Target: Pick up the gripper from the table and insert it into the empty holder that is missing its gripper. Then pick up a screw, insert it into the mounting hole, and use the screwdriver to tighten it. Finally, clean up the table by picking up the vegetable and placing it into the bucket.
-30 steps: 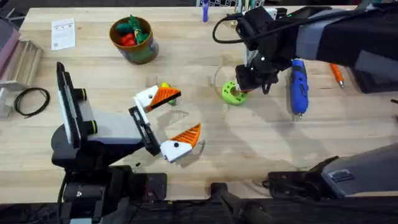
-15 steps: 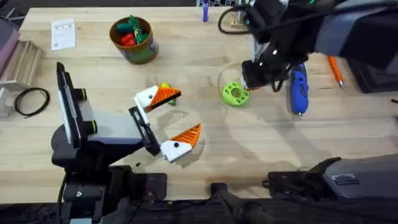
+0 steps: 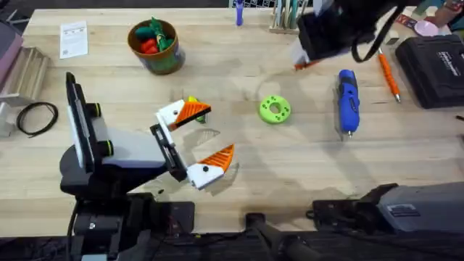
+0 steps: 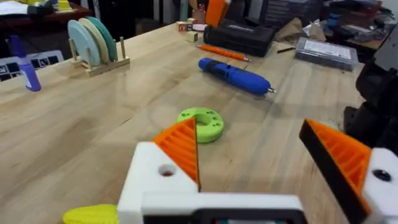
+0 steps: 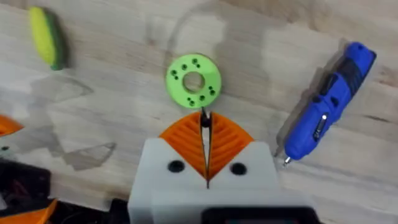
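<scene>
My left gripper (image 3: 206, 138) sits mid-table, corn (image 3: 191, 100) just behind it. Ring (image 3: 275, 109) to its right, screwdriver (image 3: 347, 101) further right on the table. Bucket (image 3: 154, 46) far back-left w/ toy veg in it. My right gripper (image 5: 205, 134) is up above the ring.

We note a pale wood-grain table (image 3: 109, 80), matt — screwdriver (image 5: 326, 112) glossy blue plastic — ribbed orange pads (image 5: 186, 140).
</scene>
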